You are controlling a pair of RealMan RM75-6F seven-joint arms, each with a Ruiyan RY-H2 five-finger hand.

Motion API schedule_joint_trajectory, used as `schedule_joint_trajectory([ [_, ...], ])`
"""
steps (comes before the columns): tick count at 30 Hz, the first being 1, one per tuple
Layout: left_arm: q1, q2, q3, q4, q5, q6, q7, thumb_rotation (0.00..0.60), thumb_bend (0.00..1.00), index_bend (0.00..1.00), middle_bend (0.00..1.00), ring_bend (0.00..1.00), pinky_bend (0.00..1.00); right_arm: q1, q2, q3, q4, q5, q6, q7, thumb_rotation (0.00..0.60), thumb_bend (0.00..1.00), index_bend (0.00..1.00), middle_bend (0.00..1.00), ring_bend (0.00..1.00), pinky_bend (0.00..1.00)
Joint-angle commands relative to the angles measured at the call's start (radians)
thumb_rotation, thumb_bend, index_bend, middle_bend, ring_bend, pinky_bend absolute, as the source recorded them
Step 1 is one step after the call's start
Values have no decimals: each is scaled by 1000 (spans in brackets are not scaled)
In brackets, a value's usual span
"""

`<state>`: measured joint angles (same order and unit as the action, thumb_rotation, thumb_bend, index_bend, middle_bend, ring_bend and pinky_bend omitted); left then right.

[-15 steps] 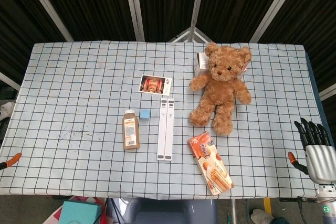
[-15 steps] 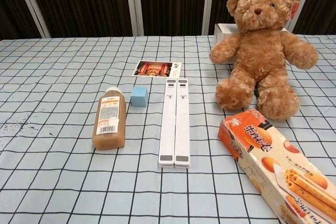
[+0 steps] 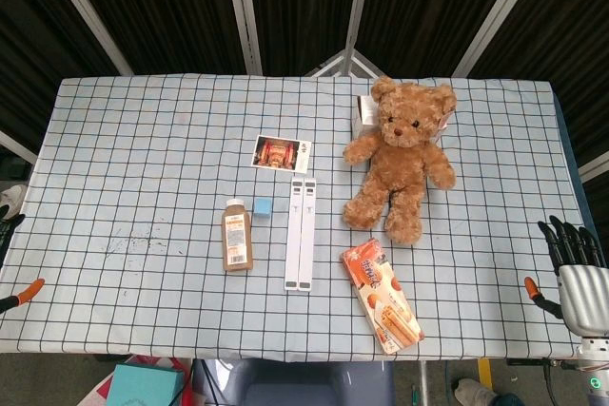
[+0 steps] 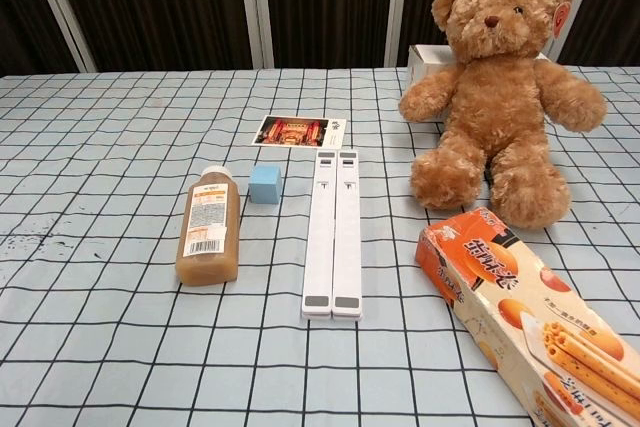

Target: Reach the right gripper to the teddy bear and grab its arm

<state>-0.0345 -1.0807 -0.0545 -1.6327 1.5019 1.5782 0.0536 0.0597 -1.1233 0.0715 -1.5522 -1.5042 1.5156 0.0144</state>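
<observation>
The brown teddy bear (image 3: pixel 400 154) sits upright at the back right of the checked tablecloth, arms spread out to both sides; the chest view shows it large at the upper right (image 4: pixel 500 97). My right hand (image 3: pixel 576 271) hovers off the table's right edge, well below and to the right of the bear, fingers spread and pointing away from me, holding nothing. The chest view does not show it. Of my left hand (image 3: pixel 17 294) only an orange tip and dark fingertips show at the far left edge.
A biscuit box (image 3: pixel 382 297) lies just in front of the bear. A white box (image 3: pixel 363 111) stands behind the bear. Left of it are two long white bars (image 3: pixel 301 233), a small blue cube (image 3: pixel 263 206), a brown bottle (image 3: pixel 237 236) and a postcard (image 3: pixel 282 153).
My right hand has slipped slightly down and right, away from the table. Dark fingertips of the left hand have appeared at the left edge.
</observation>
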Motion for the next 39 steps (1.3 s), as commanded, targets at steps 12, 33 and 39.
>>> schedule_joint_trajectory([
  [12,4,1,0,-5,-13,-7,11,600,238,101,0,0,29,2,-37,46,-8,53,9,109,600,325,114,129,218,0],
  [33,1,5,-13,-16,-46,-24,24,600,238,107,0,0,30,337,-25,253,-109,524,-560,377,600,325,196,195,221,0],
  [39,0,1,-22,-18,-72,-31,40,600,238,107,0,0,30,434,-96,288,-42,715,-592,236,600,325,213,196,223,0],
])
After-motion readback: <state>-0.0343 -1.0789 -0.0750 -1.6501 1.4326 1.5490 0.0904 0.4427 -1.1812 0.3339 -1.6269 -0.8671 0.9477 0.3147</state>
